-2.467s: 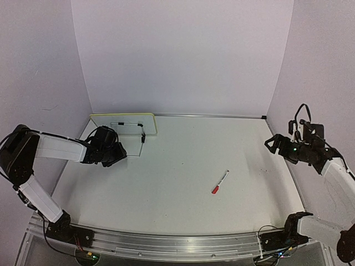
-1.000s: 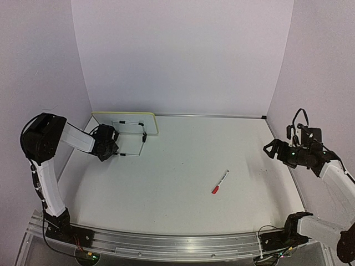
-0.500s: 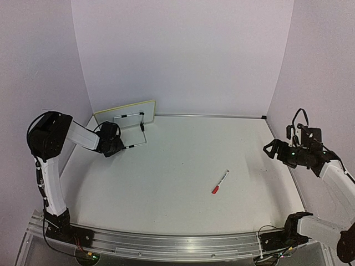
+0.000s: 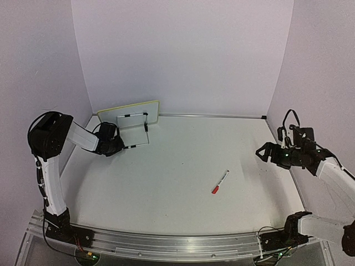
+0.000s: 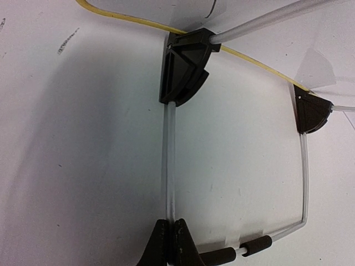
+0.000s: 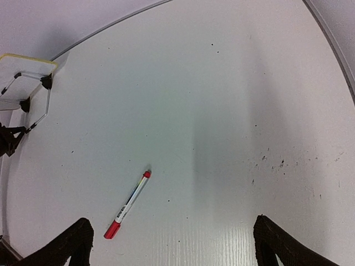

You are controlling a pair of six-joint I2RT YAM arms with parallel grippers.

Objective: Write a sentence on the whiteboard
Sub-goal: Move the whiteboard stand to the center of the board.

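Observation:
The whiteboard (image 4: 133, 107) stands tilted up at the table's back left, its back and pale yellow rim (image 5: 125, 18) toward me. Its writing face is turned away, so the sentence is hidden. The wire stand (image 4: 135, 131) juts forward from two black clip feet (image 5: 183, 66). My left gripper (image 4: 120, 147) is shut on one thin rod of the stand (image 5: 170, 155), the fingertips (image 5: 170, 227) pinching it. A red-capped marker (image 4: 220, 182) lies on the table's middle, also in the right wrist view (image 6: 128, 204). My right gripper (image 4: 265, 153) hovers open at the right, empty (image 6: 172, 238).
Purple walls close the table on the left, back and right. A metal rail (image 4: 166, 241) runs along the near edge. Small dark specks (image 6: 272, 163) mark the table surface near the right side.
My left gripper closed on the stand's rod and the board turned and shifted slightly right. The right arm shifted slightly left toward the table's middle.

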